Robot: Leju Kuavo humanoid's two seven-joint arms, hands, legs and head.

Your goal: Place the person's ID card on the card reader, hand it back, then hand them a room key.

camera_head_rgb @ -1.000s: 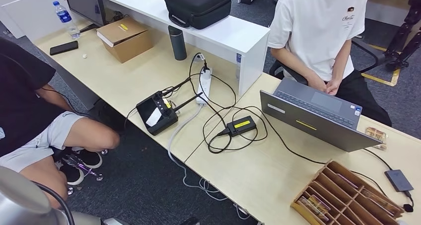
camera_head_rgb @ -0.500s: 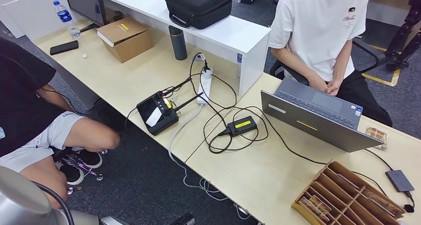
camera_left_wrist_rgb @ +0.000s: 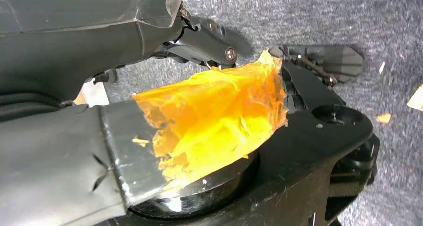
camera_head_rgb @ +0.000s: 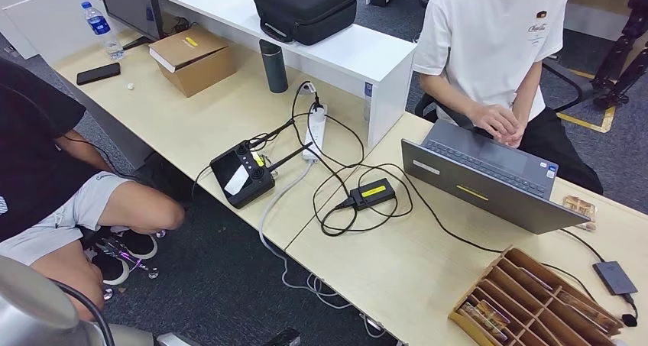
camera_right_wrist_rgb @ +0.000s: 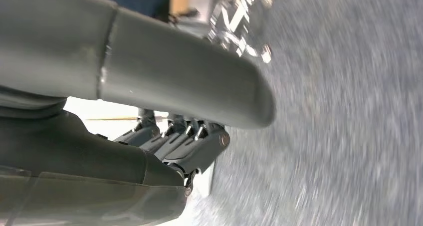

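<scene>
Since a second ago, you can see that the seated person's hands (camera_head_rgb: pixel 500 122) have lifted a little from the lap toward the back edge of the laptop (camera_head_rgb: pixel 489 179); nothing else on the desk (camera_head_rgb: pixel 397 277) has shifted.

Your left hand (camera_left_wrist_rgb: pixel 149 111) hangs low over the grey carpet, away from the desk, its thumb wrapped in torn orange tape (camera_left_wrist_rgb: pixel 214 118), probably for grip. It holds nothing, and its dark fingers lie apart. Your right hand (camera_right_wrist_rgb: pixel 164 116) also hangs near the floor, fingers loosely bent, with nothing in it.

I cannot find the ID card. The small dark device (camera_head_rgb: pixel 613 277) on a cable, far forward of your right hand, may be the card reader. The wooden divided tray (camera_head_rgb: pixel 535 300) just before it holds cards, probably the room keys, kept within reach
</scene>
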